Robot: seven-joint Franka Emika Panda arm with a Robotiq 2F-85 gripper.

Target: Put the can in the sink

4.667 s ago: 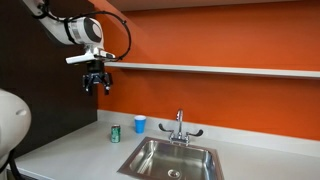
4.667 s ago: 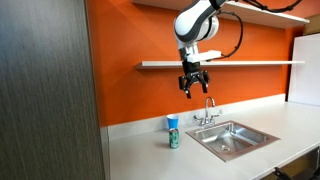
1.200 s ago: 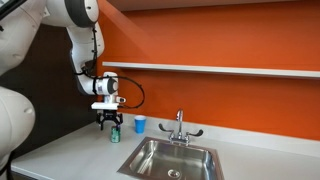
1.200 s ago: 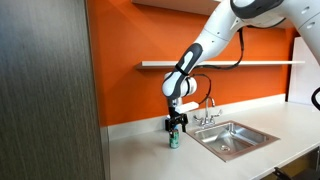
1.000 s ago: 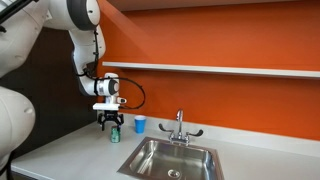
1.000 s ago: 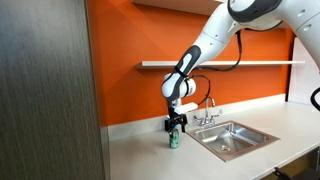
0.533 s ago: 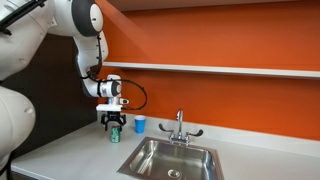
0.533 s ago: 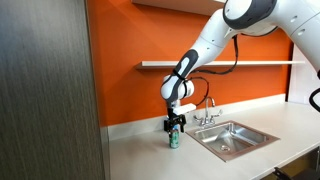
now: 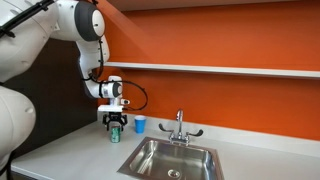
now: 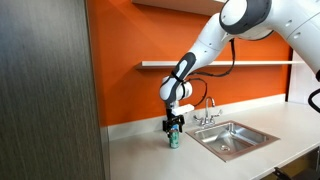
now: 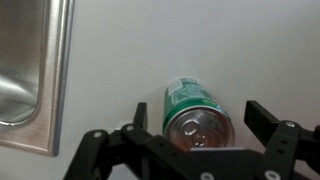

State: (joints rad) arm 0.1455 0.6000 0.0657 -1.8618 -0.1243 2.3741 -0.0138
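- Since the earliest frames, we record the arm come down from shelf height; the end effector now hangs directly over the can.
- Tabletop: pale, carrying the can.
- Can: green, upright, outside the sink and left of it.
- End effector, wrist view: released, fingers spread wide on either side of the can.
- Blue cup: just beside the can.
- Faucet: chrome, at the sink's rim.
- Sink: steel.
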